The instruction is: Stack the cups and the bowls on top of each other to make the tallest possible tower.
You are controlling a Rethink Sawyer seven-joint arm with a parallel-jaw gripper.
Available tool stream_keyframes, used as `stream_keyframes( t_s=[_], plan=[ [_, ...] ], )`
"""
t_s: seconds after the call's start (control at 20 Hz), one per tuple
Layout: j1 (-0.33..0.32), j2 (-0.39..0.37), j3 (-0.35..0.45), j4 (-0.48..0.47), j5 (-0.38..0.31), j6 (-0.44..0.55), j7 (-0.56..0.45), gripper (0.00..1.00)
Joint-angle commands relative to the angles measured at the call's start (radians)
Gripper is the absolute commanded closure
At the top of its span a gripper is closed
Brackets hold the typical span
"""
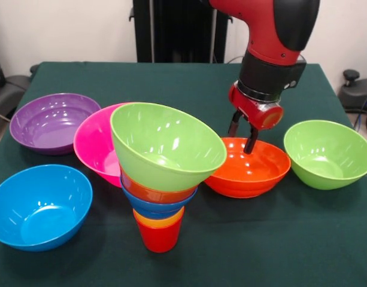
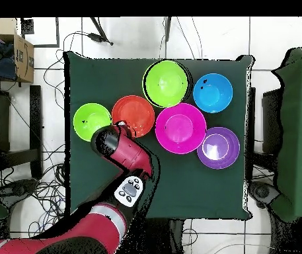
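Orange-red, glossy and wide, the large plastic bowl [image 1: 248, 169] is found directly beneath the gripper [image 1: 243, 136], resting on the green tablecloth [image 1: 279, 239] between the tower and a loose lime green bowl [image 1: 328, 153]. The multicoloured tower of nested cups and bowls [image 1: 161, 173], leaning and capped by another lime green bowl, stands just beside it. The dark fingers [image 1: 252, 139] are held fully open astride the bowl's far rim, apparently unclenched; a rim pinch is judged next.

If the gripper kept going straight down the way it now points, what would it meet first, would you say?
Most likely the large orange-red bowl: the gripper points down over its far rim, one finger apparently inside the bowl and one outside. Exact depth is hard to judge.
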Motion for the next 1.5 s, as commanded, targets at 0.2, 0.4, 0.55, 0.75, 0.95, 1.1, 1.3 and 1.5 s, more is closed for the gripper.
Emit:
stream_keyframes(
  t_s=[0.2, 0.4, 0.55, 0.75, 0.95, 1.1, 1.3, 1.5],
  plan=[
    [0.01, 0.068, 0.137, 0.017, 0.02, 0.053, 0.229, 0.0],
    [0.033, 0.059, 0.098, 0.014, 0.011, 0.131, 0.252, 0.0],
    [0.038, 0.059, 0.091, 0.015, 0.008, 0.154, 0.26, 0.0],
    [0.042, 0.078, 0.084, -0.001, 0.003, 0.157, 0.267, 0.0],
    [0.044, 0.084, 0.062, -0.021, -0.015, 0.21, 0.278, 0.0],
    [0.035, 0.095, 0.078, -0.023, -0.008, 0.163, 0.267, 0.0],
    [0.026, 0.104, 0.087, -0.027, -0.007, 0.121, 0.258, 0.0],
    [0.021, 0.104, 0.095, -0.014, -0.009, 0.088, 0.248, 0.0]
  ],
)
